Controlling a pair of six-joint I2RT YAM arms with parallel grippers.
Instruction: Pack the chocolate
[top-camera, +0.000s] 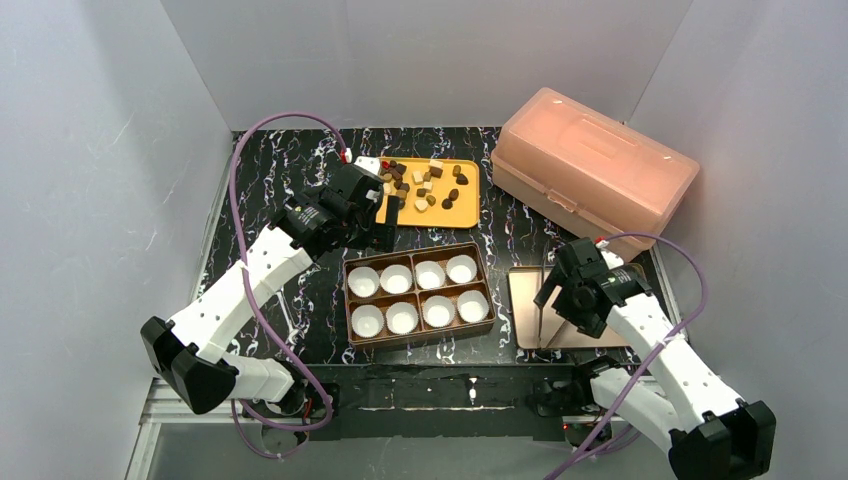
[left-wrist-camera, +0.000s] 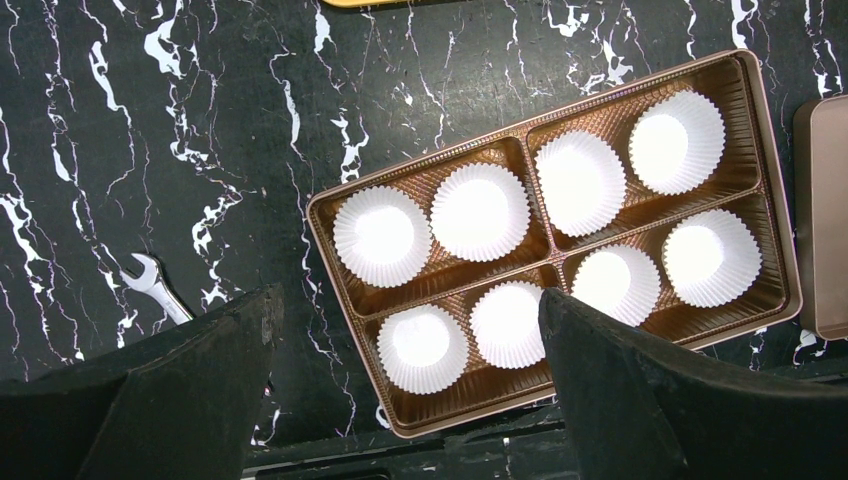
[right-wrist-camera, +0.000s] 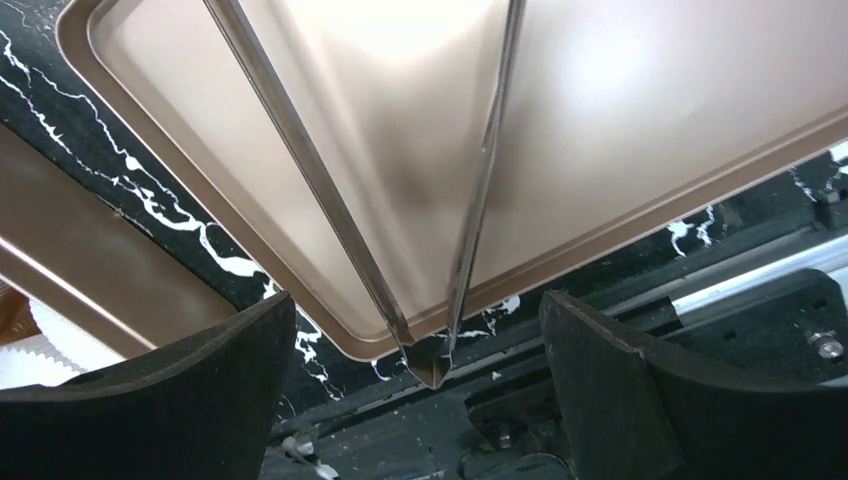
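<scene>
Gaping wide: left end effector (left-wrist-camera: 408, 300), right end effector (right-wrist-camera: 415, 300); chocolate (top-camera: 425, 185) lies in rounds and cubes.

Left arm (top-camera: 245, 285) reaches from seven o'clock toward eleven o'clock, elbow bent; left gripper (top-camera: 388, 222) points down, jaws spread wide. Right arm (top-camera: 665, 355) extends from five o'clock toward three o'clock; right gripper (top-camera: 560, 300) points down, equally wide.

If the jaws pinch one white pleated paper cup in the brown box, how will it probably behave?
The paper cup looks thin and pleated, so it would likely crumple rather than resist. It seems very light and apparently sits loose in the brown box, so a push may slide or tip it against its neighbour.
</scene>
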